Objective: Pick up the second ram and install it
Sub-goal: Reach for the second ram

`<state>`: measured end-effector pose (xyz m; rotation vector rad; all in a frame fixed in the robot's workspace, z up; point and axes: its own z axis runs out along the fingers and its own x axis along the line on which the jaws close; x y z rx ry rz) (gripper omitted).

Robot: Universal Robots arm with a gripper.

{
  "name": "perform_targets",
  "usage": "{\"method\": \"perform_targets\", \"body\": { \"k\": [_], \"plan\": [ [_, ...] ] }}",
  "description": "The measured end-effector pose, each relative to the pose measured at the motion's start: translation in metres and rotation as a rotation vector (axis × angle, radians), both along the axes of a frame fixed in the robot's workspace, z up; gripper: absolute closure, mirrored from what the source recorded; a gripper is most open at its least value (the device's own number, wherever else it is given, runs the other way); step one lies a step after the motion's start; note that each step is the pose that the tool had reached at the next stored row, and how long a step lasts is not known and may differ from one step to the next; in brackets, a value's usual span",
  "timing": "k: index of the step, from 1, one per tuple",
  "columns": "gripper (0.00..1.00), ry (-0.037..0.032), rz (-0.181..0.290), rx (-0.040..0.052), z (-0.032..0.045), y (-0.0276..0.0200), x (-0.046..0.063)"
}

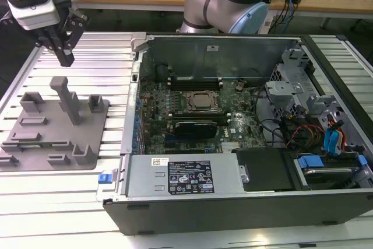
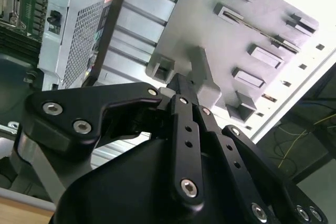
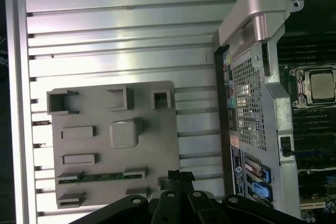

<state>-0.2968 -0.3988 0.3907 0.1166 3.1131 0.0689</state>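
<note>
The second ram (image 3: 102, 177) is a thin green stick standing on its long edge in two end holders on the grey fixture plate (image 3: 157, 140), free of the gripper. In the second wrist view it shows as a thin strip (image 2: 265, 36). My gripper (image 1: 65, 58) hangs above the far side of the fixture plate (image 1: 87, 144), at the exterior view's left. Its black fingers (image 3: 176, 178) are pressed together with nothing between them, and their tips sit a little to one side of the ram's end. In the second wrist view the gripper (image 2: 177, 81) points down at the plate's upright post.
An open computer case (image 1: 175, 179) stands at the exterior view's right, with the silver processor socket (image 1: 201, 102) and long black memory slots (image 1: 195, 80) on its motherboard. A tall grey post (image 1: 67, 94) and several small holders rise from the fixture plate. The ribbed metal table (image 1: 111, 56) surrounds it.
</note>
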Motion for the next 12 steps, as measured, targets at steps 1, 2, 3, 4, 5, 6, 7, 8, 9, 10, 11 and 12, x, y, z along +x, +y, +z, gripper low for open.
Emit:
{"method": "perform_targets", "body": {
  "k": [1,2,3,4,5,6,7,8,9,10,11,12],
  "plan": [
    [0.92,0.0,0.0,0.0,-0.0004,0.0,-0.002],
    [0.92,0.0,0.0,0.0,-0.001,0.0,-0.005],
    [0.92,0.0,0.0,0.0,-0.0014,0.0,-0.007],
    [0.92,0.0,0.0,0.0,-0.0019,0.0,-0.01],
    [0.92,0.0,0.0,0.0,-0.0021,0.0,-0.011],
    [0.92,0.0,0.0,0.0,-0.0025,0.0,-0.013],
    [0.92,0.0,0.0,0.0,-0.003,0.0,-0.016],
    [0.92,0.0,0.0,0.0,-0.0034,0.0,-0.019],
    [0.92,0.0,0.0,0.0,-0.0036,0.0,-0.02],
    [0.92,0.0,0.0,0.0,-0.0038,0.0,-0.022],
    [0.92,0.0,0.0,0.0,-0.0042,0.0,-0.025],
    [0.92,0.0,0.0,-0.0001,-0.0043,0.0,-0.027]
  ]
}}
